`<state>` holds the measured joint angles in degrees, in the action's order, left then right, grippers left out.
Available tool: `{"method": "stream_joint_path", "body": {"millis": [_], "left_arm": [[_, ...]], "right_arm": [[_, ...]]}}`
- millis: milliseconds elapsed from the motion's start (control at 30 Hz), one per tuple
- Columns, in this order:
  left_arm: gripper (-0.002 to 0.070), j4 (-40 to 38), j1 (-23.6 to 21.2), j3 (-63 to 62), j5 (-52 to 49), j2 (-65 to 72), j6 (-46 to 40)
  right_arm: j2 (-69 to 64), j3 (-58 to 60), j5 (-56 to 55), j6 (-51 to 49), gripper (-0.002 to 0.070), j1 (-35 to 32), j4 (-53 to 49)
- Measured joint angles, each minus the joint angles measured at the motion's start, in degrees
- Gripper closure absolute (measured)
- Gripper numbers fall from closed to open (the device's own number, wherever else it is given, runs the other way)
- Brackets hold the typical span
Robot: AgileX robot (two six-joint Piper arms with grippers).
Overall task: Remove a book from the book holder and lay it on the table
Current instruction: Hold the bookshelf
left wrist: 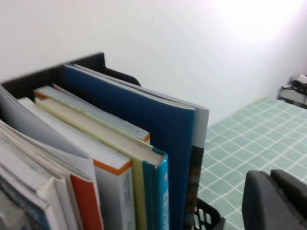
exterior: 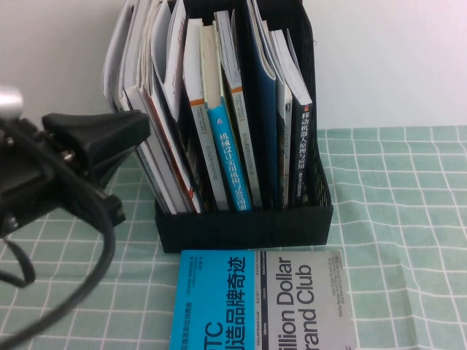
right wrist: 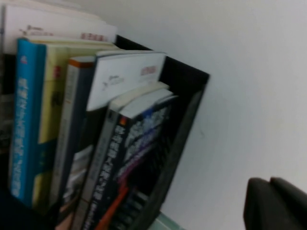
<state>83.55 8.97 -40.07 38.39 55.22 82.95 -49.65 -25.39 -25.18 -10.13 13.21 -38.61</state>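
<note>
The book (exterior: 303, 154), with a black spine and white characters, stands upright at the right end of the black book holder (exterior: 244, 227) on the green checked table (exterior: 408, 219). My left gripper (exterior: 139, 125) hovers shut and empty just left of the holder, level with the magazines. From the left wrist view its fingers (left wrist: 273, 201) press together beside the book's spine (left wrist: 194, 177) and the holder's corner (left wrist: 211, 221). My right gripper (right wrist: 271, 203) is out of the high view; it is shut and empty near the holder's right wall (right wrist: 184, 120), with the dark book (right wrist: 139, 148) beside that wall.
A cyan-and-grey book (exterior: 263, 300) lies flat on the cloth in front of the holder. A blue-spined book (exterior: 232, 157), a tall dark blue book (exterior: 261, 109) and several magazines (exterior: 146, 65) fill the other compartments. A white wall (exterior: 394, 58) stands behind.
</note>
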Motion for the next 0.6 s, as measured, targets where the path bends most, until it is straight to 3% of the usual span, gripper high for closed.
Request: {"method": "stream_joint_path", "body": {"millis": [167, 233, 433, 600], "left_arm": [[0.0678, 2.9, 5.3, -6.0, -2.7, 8.7, 7.9], [0.0678, 3.2, 9.8, -8.0, -7.3, 12.4, 8.9], [0.0678, 3.2, 22.4, -13.4, -22.6, 19.5, 17.2], [0.0678, 2.9, 29.0, -20.1, -30.7, 25.9, 20.4]], "right_arm": [[-12.8, -2.8, -9.0, -4.6, 0.0678, 3.3, -4.6], [-18.2, -4.8, -10.6, -4.7, 0.0678, 4.6, -4.6], [-30.2, -9.7, -13.1, 0.1, 0.0675, 6.8, 1.4], [-36.2, -10.6, -16.3, 4.5, 0.0622, 7.0, 8.0]]}}
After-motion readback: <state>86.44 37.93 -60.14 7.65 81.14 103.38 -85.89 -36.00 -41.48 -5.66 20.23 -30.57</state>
